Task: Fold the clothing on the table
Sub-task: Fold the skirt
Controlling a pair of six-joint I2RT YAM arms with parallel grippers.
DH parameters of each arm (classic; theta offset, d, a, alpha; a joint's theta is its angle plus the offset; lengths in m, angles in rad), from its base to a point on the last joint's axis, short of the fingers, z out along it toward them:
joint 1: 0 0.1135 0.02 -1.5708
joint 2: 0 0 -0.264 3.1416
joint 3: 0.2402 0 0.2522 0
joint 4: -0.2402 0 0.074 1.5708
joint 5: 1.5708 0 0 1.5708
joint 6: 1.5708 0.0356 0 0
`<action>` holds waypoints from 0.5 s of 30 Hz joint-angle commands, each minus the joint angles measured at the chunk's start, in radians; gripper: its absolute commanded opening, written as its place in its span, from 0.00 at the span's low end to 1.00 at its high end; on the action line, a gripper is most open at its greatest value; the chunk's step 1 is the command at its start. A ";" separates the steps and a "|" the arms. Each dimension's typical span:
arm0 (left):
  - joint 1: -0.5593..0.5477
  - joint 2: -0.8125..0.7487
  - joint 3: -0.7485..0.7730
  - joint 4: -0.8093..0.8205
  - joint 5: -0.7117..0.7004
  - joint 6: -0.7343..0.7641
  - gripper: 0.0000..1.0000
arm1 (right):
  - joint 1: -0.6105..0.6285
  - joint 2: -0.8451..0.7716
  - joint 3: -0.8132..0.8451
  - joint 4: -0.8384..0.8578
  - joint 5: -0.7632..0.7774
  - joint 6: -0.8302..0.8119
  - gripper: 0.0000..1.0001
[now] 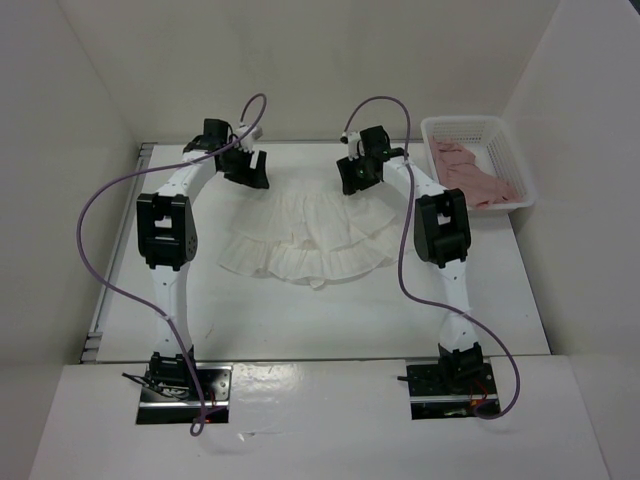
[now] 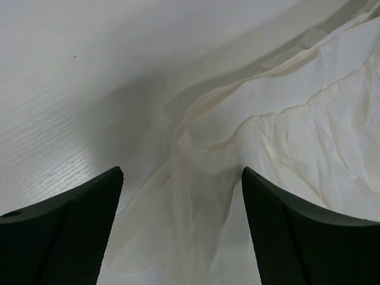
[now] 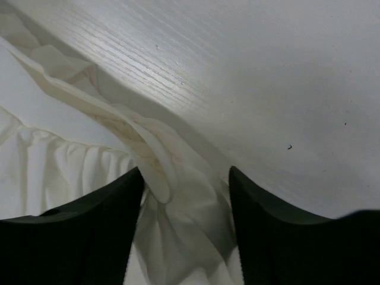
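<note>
One white garment [image 1: 310, 238] lay on one table [image 1: 300, 320]. One pink garment [image 1: 472, 172] sat in one basket [image 1: 428, 126] at two o'clock. There were two grippers: left gripper [image 1: 250, 172], right gripper [image 1: 356, 178].

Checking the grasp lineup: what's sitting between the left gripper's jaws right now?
A corner of the white clothing lies between the open jaws of the left gripper, resting on the table; the left wrist view shows it.
</note>
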 commanded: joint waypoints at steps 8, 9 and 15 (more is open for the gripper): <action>-0.011 0.052 0.067 -0.032 0.058 0.046 0.67 | -0.017 -0.057 -0.003 0.038 -0.012 -0.018 0.31; -0.011 0.052 0.067 -0.032 0.058 0.046 0.66 | -0.017 -0.057 -0.003 0.038 -0.012 -0.018 0.29; -0.011 0.034 0.087 -0.032 0.068 0.046 0.59 | -0.017 -0.127 -0.039 0.047 -0.012 -0.028 0.25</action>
